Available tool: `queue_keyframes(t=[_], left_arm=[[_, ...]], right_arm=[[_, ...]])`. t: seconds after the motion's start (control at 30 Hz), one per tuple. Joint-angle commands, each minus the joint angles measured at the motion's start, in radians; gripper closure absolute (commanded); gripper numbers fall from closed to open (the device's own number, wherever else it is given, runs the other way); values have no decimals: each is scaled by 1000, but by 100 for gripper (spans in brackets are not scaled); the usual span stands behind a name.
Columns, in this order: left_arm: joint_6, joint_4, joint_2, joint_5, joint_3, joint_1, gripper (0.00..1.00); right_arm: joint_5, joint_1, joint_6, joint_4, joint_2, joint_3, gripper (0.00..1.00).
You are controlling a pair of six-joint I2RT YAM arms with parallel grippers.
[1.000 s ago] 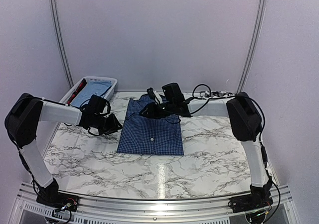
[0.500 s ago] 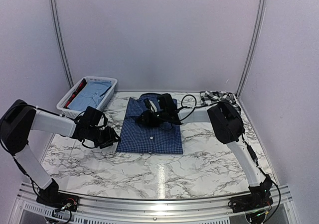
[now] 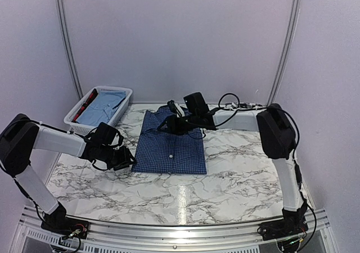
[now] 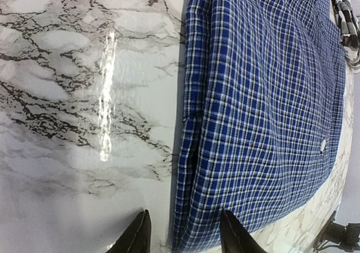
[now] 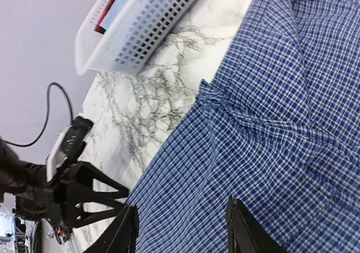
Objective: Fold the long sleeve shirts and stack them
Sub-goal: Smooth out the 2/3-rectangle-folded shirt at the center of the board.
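The dark blue fine-checked button-up shirt (image 3: 171, 146) lay folded flat near the middle of the marble-patterned table (image 3: 236, 180). The left gripper (image 4: 185, 213) sat low at the shirt's near left corner, its fingers apart with the cloth edge between them and pinching nothing. Only the fingertips (image 4: 138, 236) showed, at the bottom of the wrist view. The right gripper (image 5: 181, 203) hovered over the collar end, jaws likewise spread and empty. The black-and-white plaid shirt (image 4: 344, 17) was barely visible — a sliver cut off at the left wrist view's corner, and not clearly made out from above. A white slatted plastic basket (image 5: 146, 28) stood at the far left, holding light blue cloth (image 3: 104, 104) and something red, too small to identify.
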Motion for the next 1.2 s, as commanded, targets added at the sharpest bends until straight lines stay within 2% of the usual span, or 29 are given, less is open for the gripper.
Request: queue_keyframes(t=[0.0,0.13,0.3,0.4,0.53,0.73,0.87,0.97,1.17], left_arm=[[25,-108,-18,-3,-30,-3,58],[23,-112,-18,4,-33,-3,59],[13,-111,-18,12,-35,-5,60],[9,-113,-26,15,-42,-5,60],[8,-114,-28,18,-53,-5,60],[9,-112,-23,29,-56,-5,61],[9,-112,-25,32,-56,-5,62],[8,-111,-27,32,-56,-5,62],[3,-110,-32,30,-58,-5,63]], right_arm=[[10,-55,-13,60,-123,-180,51],[-27,-124,-13,109,-127,-241,54],[-28,-186,-29,101,-74,-241,64],[-38,-218,-27,84,-82,-263,65],[-14,-218,-50,80,-199,-396,64],[33,-218,-49,78,-445,-683,63],[32,-217,-20,97,-554,-869,64],[-9,-204,20,159,-599,-977,64],[-29,-152,78,212,-598,-1044,66]])
